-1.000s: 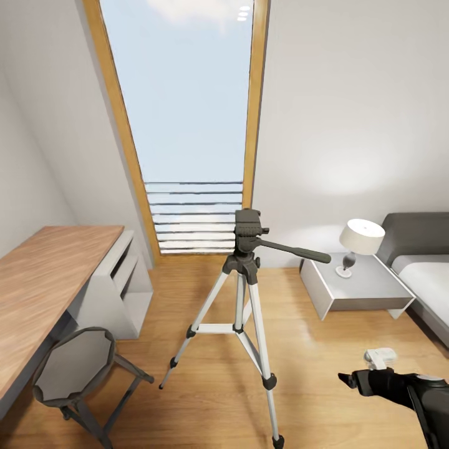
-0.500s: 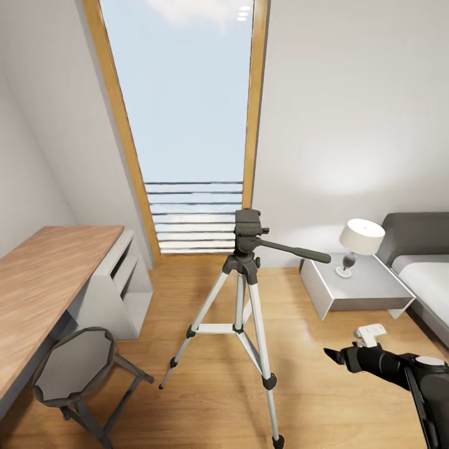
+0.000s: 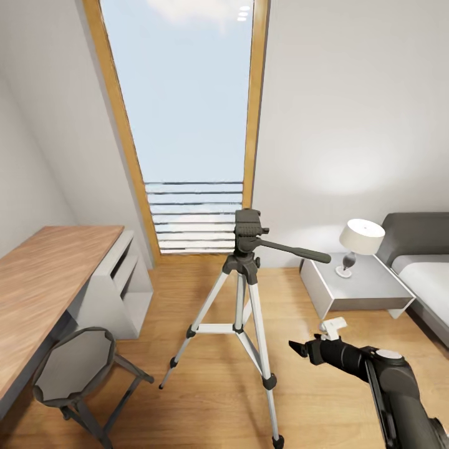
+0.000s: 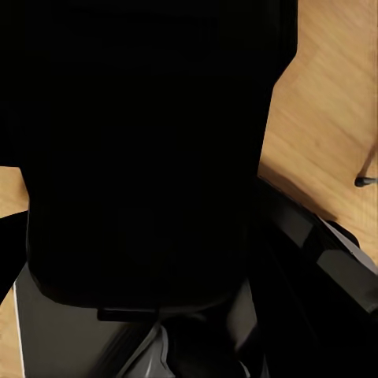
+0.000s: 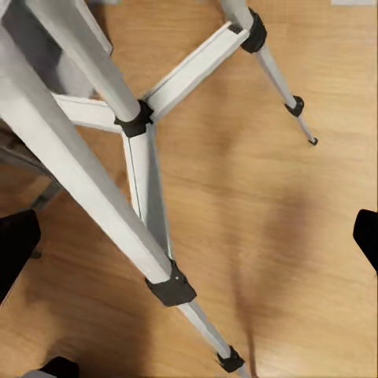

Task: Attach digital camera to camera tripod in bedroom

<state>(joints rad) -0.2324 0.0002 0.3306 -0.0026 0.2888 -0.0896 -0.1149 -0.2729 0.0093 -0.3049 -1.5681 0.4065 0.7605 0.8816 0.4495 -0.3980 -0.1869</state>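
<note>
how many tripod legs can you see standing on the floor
3. On the camera tripod, one leg splays toward the stool, one comes toward the robot, and one sits behind, mostly hidden by the others.

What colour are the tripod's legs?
Silver legs with black joints, clearest in the right wrist view.

The right arm [image 3: 399,399] is matte black, a thick rounded tube with a light grey round cap on its top joint. At its 10 o'clock end sits a white bracket-like block [image 3: 332,325], then the black pointed gripper [image 3: 298,347].
</note>
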